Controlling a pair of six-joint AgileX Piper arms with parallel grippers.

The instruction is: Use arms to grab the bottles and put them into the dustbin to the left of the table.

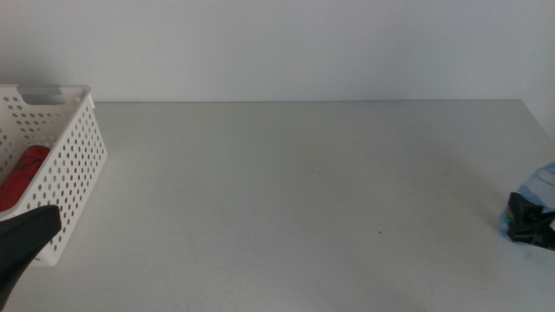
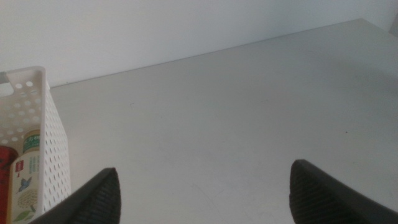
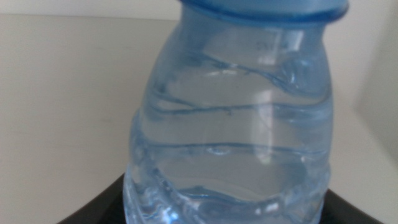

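Observation:
The white perforated dustbin [image 1: 65, 160] stands at the table's [image 1: 295, 191] left edge. The red soda can [image 1: 22, 178] lies inside it. The left wrist view shows the dustbin [image 2: 46, 137] with the tea bottle [image 2: 25, 183] and the can [image 2: 5, 158] inside. My left gripper [image 1: 26, 238] hangs open and empty just in front of the dustbin, its jaws wide apart [image 2: 202, 193]. My right gripper [image 1: 529, 221] is at the table's right edge, shut on the clear water bottle [image 1: 544, 180]. In the right wrist view the bottle [image 3: 230, 112] with its blue cap [image 3: 264, 9] fills the picture between the jaws [image 3: 227, 208].
A plain white wall rises behind the table's far edge. The table's right edge runs close to my right gripper.

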